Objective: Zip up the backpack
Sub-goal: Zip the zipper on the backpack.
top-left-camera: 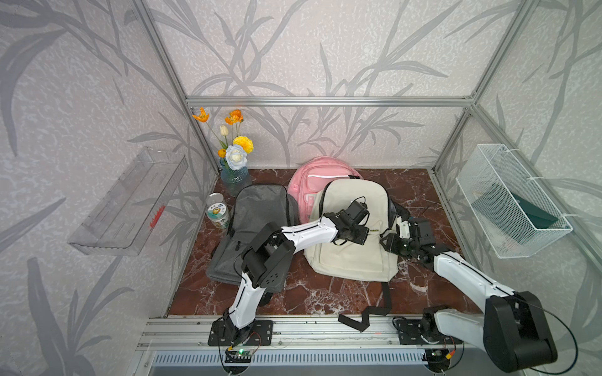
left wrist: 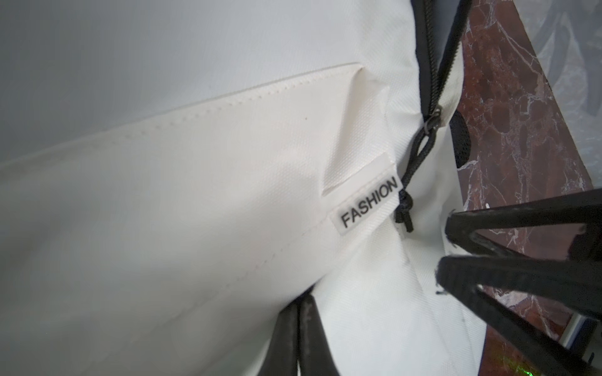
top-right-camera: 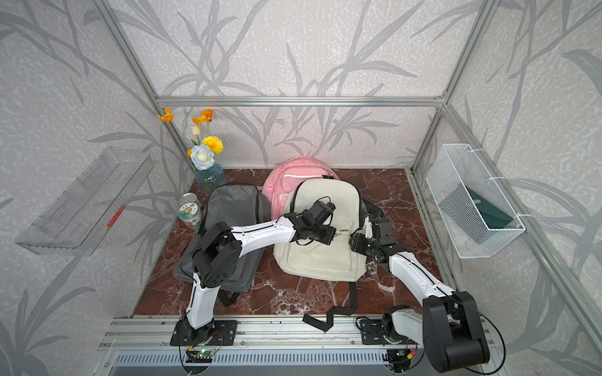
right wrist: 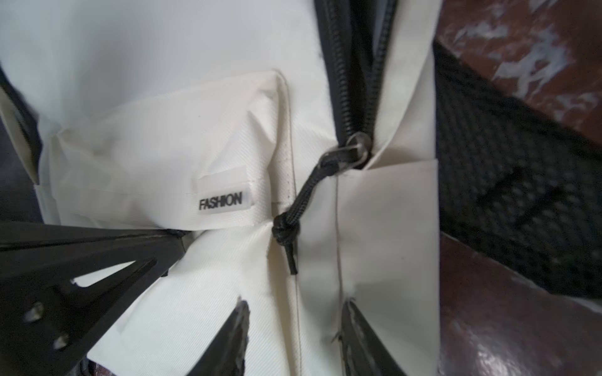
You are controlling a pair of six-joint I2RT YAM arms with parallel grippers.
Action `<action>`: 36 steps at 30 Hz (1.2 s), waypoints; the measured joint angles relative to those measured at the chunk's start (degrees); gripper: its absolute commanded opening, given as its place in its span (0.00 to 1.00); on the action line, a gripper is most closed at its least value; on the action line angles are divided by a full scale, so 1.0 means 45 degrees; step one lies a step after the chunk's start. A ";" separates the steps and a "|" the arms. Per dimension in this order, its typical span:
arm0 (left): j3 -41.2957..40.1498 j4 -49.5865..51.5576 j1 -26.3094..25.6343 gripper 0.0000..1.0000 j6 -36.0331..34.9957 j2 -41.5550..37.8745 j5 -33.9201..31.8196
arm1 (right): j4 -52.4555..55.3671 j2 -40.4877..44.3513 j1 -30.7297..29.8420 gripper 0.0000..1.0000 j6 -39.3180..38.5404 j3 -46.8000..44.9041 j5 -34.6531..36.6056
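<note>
Progress looks slight. In both top views the cream backpack (top-left-camera: 351, 260) lies flat at the middle of the red marble desk (top-left-camera: 312, 293). The left arm (top-left-camera: 306, 232) stretches across its front from the lower left, and the right arm (top-left-camera: 462, 270) bends in low from the lower right to its right edge.

In the left wrist view the zip slider (left wrist: 431, 120) sits at the upper right with the teeth gaping beyond it, so I judge that nearly the whole run is left to close. The left claw (left wrist: 298, 306), at the bottom centre, is clenched on a fold of the backpack's cloth, apparently to hold it taut.

In the right wrist view the right claw (right wrist: 298, 325) stands released at the bottom centre. Its fingers sit either side of a seam just below the knotted pull cord (right wrist: 303, 198), grasping nothing.
</note>
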State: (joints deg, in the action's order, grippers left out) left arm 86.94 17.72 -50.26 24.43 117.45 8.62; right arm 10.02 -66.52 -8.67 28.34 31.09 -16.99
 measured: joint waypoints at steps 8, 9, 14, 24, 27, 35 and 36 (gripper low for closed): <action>-0.0131 -0.0146 0.0000 0.00 0.0058 -0.0238 -0.0185 | 0.0117 0.0515 -0.0699 0.40 -0.0369 0.0170 -0.0015; -0.0131 -0.0146 0.0000 0.00 0.0068 -0.0238 -0.0185 | 0.0107 0.0316 -0.0850 0.39 -0.0355 0.0170 -0.0015; -0.0141 -0.0146 0.0000 0.00 0.0175 -0.0248 -0.0180 | -0.0112 -0.0772 -0.1103 0.36 -0.0345 0.0170 0.0005; -0.0296 -0.0209 -0.0068 0.00 0.0253 -0.0665 -0.0175 | -0.0801 -0.2293 -0.1161 0.29 -0.0335 0.0447 0.0126; -0.0350 -0.0223 -0.0083 0.00 0.0253 -0.0665 -0.0175 | -0.1098 -0.2705 -0.1248 0.19 -0.0248 0.0578 0.0141; -0.0481 -0.0233 -0.0083 0.00 0.0243 -0.0665 -0.0248 | -0.1015 -0.2288 -0.1326 0.00 -0.0053 0.0578 0.0573; -0.0529 -0.0233 -0.0083 0.00 0.0238 -0.0665 -0.0277 | -0.0903 -0.2064 -0.1341 0.00 -0.0039 0.0578 0.0675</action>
State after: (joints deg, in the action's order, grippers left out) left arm 84.55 16.67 -50.63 25.50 114.45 7.38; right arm 5.96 -75.81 -14.70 28.16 33.69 -13.96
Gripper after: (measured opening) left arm 0.048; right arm 0.049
